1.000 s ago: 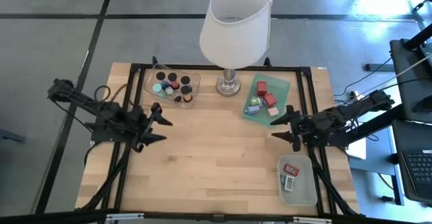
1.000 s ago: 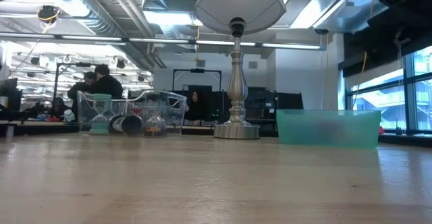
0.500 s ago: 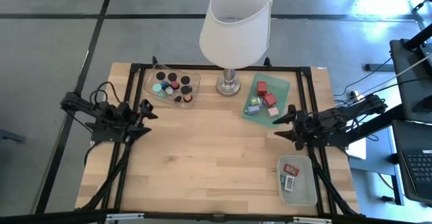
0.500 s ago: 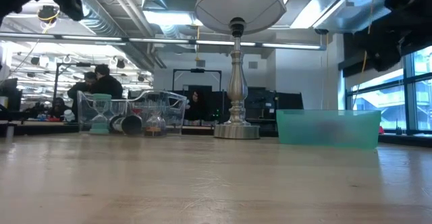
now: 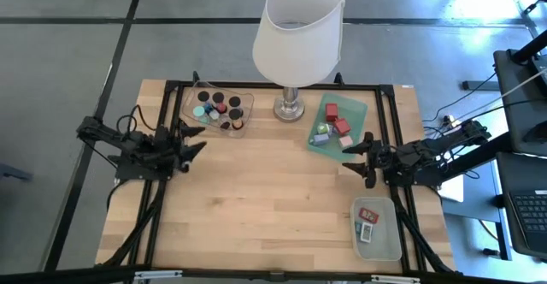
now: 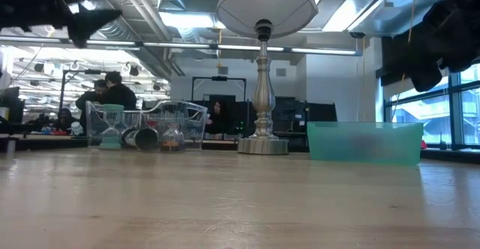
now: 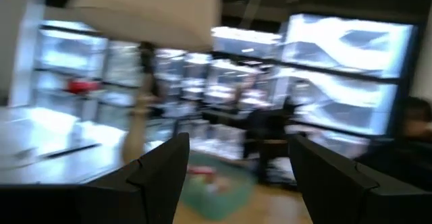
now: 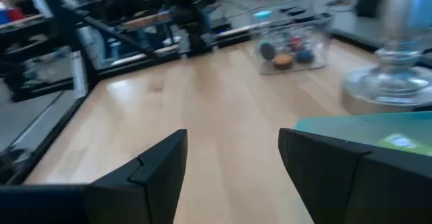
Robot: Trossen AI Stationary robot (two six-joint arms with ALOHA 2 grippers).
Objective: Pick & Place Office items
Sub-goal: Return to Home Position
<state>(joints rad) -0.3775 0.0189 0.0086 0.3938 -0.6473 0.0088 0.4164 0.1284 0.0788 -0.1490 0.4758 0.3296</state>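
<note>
Left tool (image 5: 190,140) and right tool (image 5: 359,157) both empty, jaws apart, flanking the counter (image 5: 256,207); office items (image 5: 331,110) look light, hard. Pinch flat sides.

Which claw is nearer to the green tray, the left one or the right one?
Right. The right claw sits just off a corner of the green tray; the left claw is across the table, near the clear tray.
</note>
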